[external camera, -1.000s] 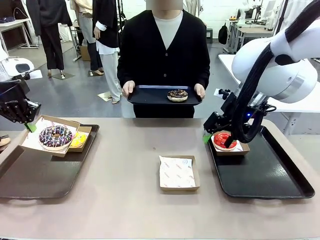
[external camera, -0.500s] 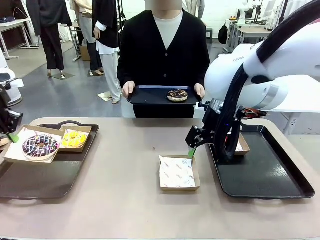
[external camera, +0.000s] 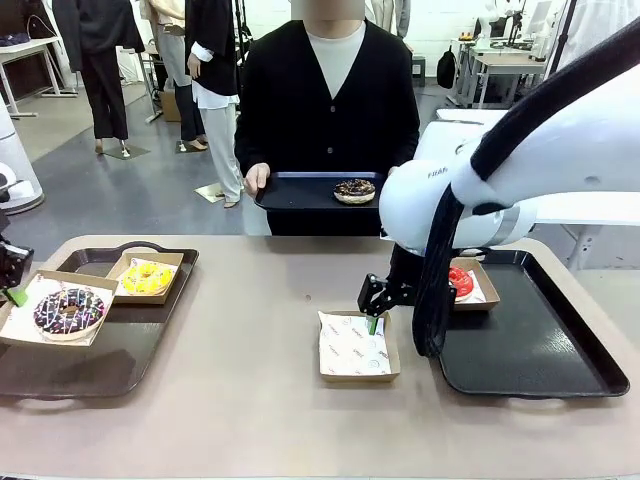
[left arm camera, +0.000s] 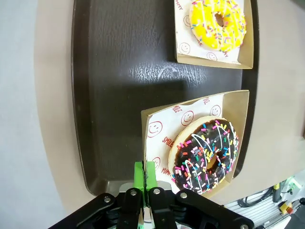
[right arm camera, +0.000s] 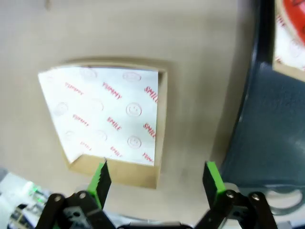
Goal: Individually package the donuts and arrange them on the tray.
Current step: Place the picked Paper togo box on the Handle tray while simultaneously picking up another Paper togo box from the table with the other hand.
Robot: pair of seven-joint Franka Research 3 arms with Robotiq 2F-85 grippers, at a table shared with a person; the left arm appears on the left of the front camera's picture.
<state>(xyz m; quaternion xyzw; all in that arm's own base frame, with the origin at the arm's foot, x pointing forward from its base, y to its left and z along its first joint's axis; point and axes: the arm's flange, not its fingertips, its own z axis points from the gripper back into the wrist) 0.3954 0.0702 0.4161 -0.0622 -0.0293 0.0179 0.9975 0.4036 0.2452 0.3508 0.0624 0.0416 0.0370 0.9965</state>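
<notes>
A dark-iced donut with coloured sprinkles lies in a paper-lined box at the left tray's outer edge. My left gripper is shut on that box's corner. The yellow donut sits boxed farther back on the same tray. The red donut is boxed on the right tray. My right gripper hangs open just above an empty lined box. A person holds a small tray with a chocolate sprinkled donut.
The empty box stands mid-table, close to the right tray's left rim. My bulky right arm reaches over the table's middle and hides part of the right tray. Bare tabletop lies between the two trays.
My left gripper carried the dark donut's box left and down to the tray's outer edge. The right arm swung from the red donut's box leftward to over the empty box.
</notes>
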